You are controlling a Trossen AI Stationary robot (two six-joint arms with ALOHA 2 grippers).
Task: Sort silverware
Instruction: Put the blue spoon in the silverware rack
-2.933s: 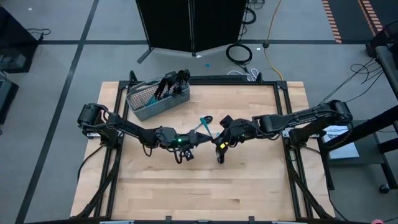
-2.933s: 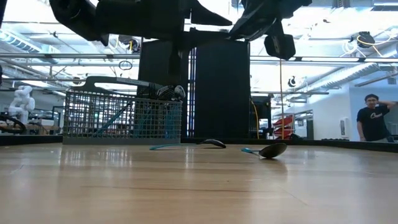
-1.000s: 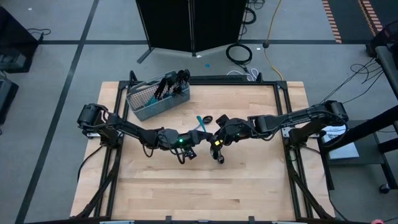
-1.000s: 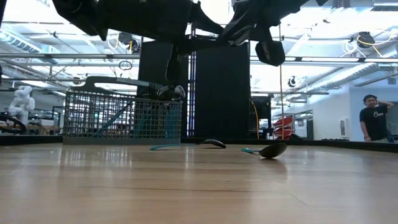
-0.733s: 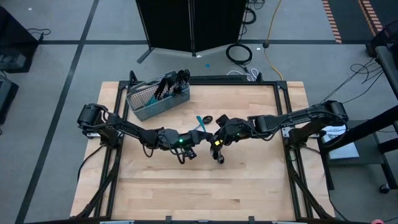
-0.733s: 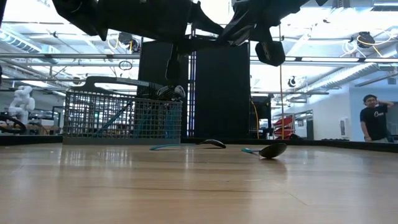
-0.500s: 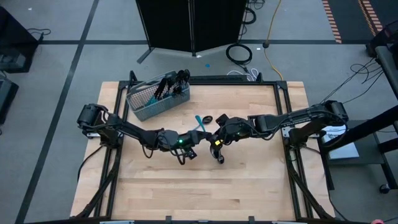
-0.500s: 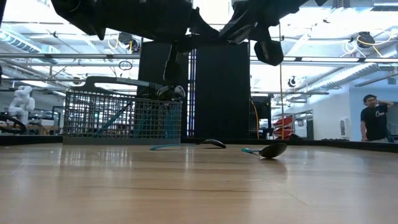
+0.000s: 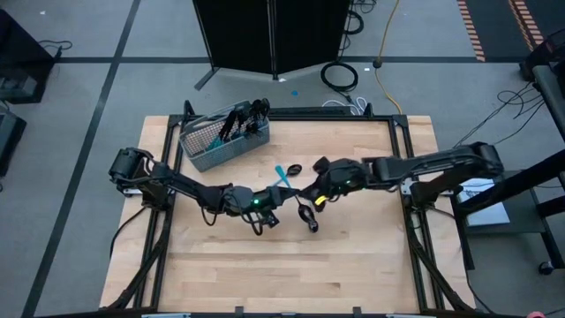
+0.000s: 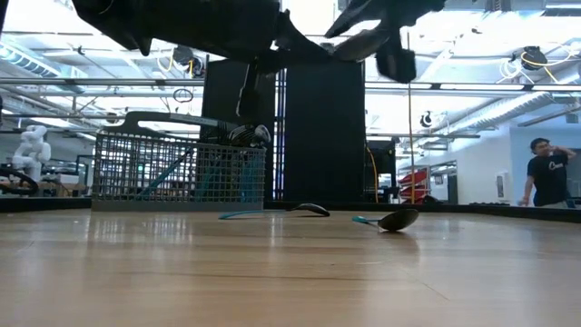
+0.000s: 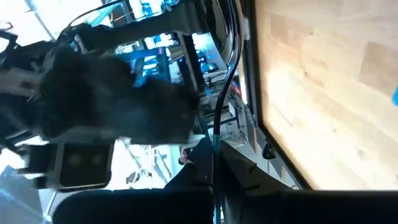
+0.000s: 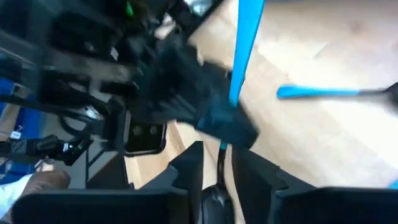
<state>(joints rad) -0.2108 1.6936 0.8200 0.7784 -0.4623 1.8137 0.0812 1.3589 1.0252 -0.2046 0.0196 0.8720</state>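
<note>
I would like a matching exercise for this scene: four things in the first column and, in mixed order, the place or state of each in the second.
1. wire basket
2. spoon
3. left gripper
4. person

A. lying flat on the table
B. standing in the room behind the table
C. closed on a blue handle
D. near the table's far left corner, with silverware standing in it

Pairs: 1-D, 2-A, 3-C, 4-B
</note>
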